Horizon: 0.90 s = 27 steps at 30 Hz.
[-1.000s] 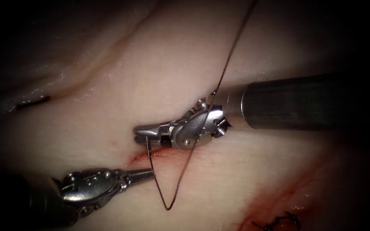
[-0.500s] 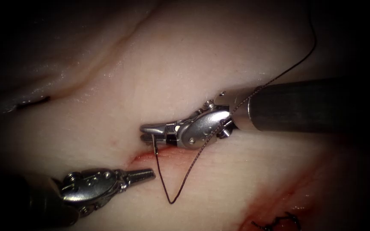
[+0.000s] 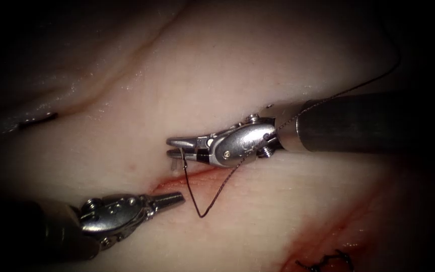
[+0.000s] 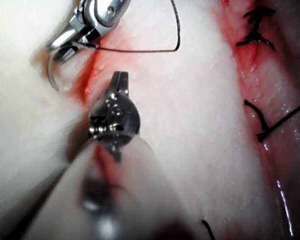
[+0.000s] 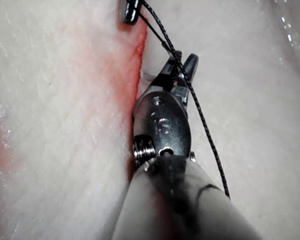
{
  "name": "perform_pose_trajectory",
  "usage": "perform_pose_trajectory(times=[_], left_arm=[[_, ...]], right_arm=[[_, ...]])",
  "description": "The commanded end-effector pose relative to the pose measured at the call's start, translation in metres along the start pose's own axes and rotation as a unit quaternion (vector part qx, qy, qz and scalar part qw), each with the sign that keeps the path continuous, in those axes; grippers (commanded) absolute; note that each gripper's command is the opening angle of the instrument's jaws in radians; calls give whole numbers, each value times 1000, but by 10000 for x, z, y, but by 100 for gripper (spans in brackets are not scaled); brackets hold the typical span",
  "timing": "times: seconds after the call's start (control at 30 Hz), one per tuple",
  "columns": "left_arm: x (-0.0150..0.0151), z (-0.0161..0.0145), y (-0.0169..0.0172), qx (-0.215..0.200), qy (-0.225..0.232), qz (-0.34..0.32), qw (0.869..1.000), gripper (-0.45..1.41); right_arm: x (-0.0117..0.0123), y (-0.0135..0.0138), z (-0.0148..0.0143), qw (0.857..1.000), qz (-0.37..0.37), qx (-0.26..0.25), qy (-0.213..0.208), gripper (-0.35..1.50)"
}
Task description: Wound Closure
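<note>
The pale tissue (image 3: 258, 60) carries everything here. A short red cut (image 3: 187, 180) crosses it, thread (image 3: 205, 211) loops over its surface, and dark stitches (image 3: 323, 263) sit in red fluid (image 3: 328, 236) further right.

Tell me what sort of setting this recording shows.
Probably a bench suturing practice setup: pale tissue with a reddened cut, the right tool gripping a curved needle near its thread end, thread trailing, the left tool holding nothing.
</note>
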Motion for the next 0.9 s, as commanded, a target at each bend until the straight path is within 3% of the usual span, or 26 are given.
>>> perform_pose_trajectory(times=[0.03, 0.33, 0.53, 0.73, 0.9], left_arm=[[-9, 8, 2, 2, -5, 1, 1000, -20], [-40, 25, -7, 15, -53, 22, 998, -20], [-61, 37, -10, 18, -88, 28, 996, -8], [-71, 38, -19, 21, -108, 30, 993, -5], [-73, 38, -20, 23, -111, 28, 993, -6]], right_arm=[[1, 2, 9, 1000, 2, -2, 3, -35], [10, 17, 20, 999, 32, 15, -1, -35], [13, 23, 28, 998, 46, 44, 0, -35], [15, 34, 25, 993, 111, 32, -12, -35], [19, 53, 24, 976, 216, 12, -23, -35]])
